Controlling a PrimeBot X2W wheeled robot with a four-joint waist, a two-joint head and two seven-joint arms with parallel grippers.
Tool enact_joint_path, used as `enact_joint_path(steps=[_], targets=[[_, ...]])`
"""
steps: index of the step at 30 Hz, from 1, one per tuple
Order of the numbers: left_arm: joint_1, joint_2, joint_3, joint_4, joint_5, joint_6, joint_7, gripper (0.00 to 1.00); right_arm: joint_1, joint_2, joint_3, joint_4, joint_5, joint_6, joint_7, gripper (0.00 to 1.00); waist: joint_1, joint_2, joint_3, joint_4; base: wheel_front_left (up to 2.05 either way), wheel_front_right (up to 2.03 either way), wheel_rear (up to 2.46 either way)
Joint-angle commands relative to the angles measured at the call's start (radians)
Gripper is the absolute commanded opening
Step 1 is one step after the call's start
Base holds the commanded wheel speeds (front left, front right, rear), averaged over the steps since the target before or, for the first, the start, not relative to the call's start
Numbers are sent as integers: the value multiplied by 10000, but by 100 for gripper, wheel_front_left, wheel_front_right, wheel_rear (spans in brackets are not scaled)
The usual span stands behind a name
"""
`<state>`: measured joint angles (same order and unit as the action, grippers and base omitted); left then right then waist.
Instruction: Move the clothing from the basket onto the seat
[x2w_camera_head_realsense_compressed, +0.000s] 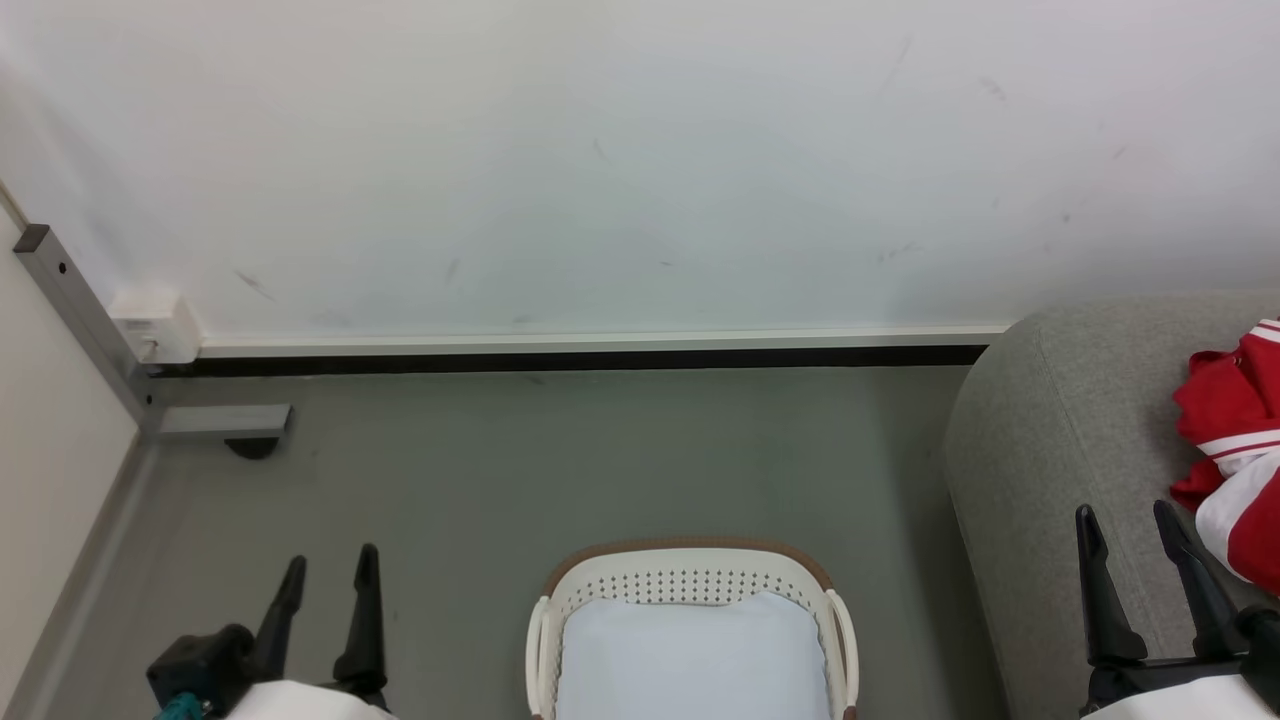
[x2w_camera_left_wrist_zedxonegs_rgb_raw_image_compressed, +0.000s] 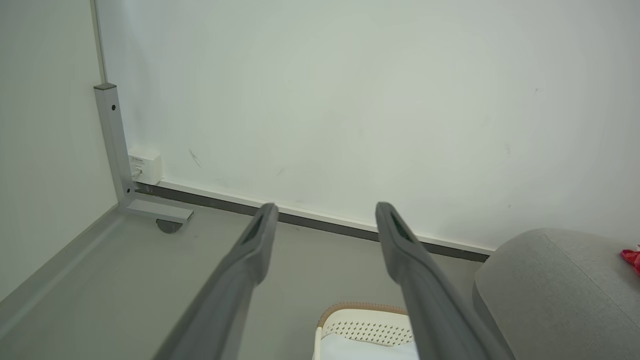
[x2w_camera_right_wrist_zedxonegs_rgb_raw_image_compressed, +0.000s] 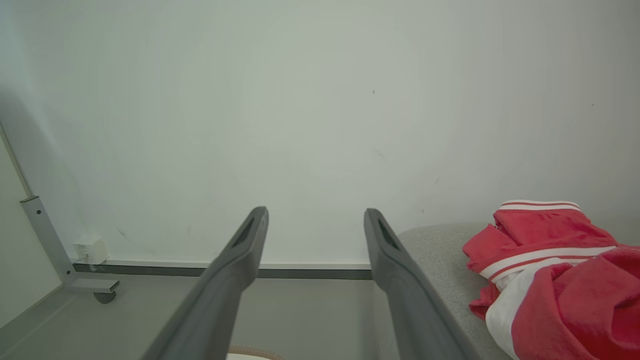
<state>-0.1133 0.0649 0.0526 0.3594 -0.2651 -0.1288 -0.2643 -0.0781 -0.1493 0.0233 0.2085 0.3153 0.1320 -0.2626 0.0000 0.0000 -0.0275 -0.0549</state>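
Both claws are standing spread and pinching nothing. The left gripper (x2w_camera_head_realsense_compressed: 332, 558) is hanging at the lower left of the head view over bare floor (x2w_camera_head_realsense_compressed: 500, 470), and the right gripper (x2w_camera_head_realsense_compressed: 1125, 510) is at the lower right, showing against the grey seat (x2w_camera_head_realsense_compressed: 1060, 420). The clothing (x2w_camera_head_realsense_compressed: 1235, 440) is lying in a red-and-white heap on the seat at the right edge of the frame, near the right fingers but apart from them. The basket (x2w_camera_head_realsense_compressed: 690, 585) is sitting on the floor at bottom centre, near the seat, showing only its pale pad (x2w_camera_head_realsense_compressed: 690, 660); the frame is cutting off its near end. Judgement: the transfer is looking done or nearly so, so the step in hand is a check. Doing it well is calling for a look at the hidden near end, keeping the fingers off the pad, and not dragging the heap off the seat when the right arm pulls away. A white wall (x2w_camera_head_realsense_compressed: 640, 150) is running across the upper half, and a grey metal post (x2w_camera_head_realsense_compressed: 80, 300) with a small white box (x2w_camera_head_realsense_compressed: 150, 325) is standing at the upper left, well apart. Nothing is blocking the way between basket and seat.
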Motion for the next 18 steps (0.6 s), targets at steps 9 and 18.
enact_joint_path(steps=[9,18], targets=[[-1,-54,117,171,-925,1,366,0,35,117,-97,210,905,-1,297,0,0,0,7,20,0,0,0],[53,-62,130,-65,-2521,-2,750,0,-6,225,-257,206,2414,-3,728,0,0,0,30,60,0,0,0]])
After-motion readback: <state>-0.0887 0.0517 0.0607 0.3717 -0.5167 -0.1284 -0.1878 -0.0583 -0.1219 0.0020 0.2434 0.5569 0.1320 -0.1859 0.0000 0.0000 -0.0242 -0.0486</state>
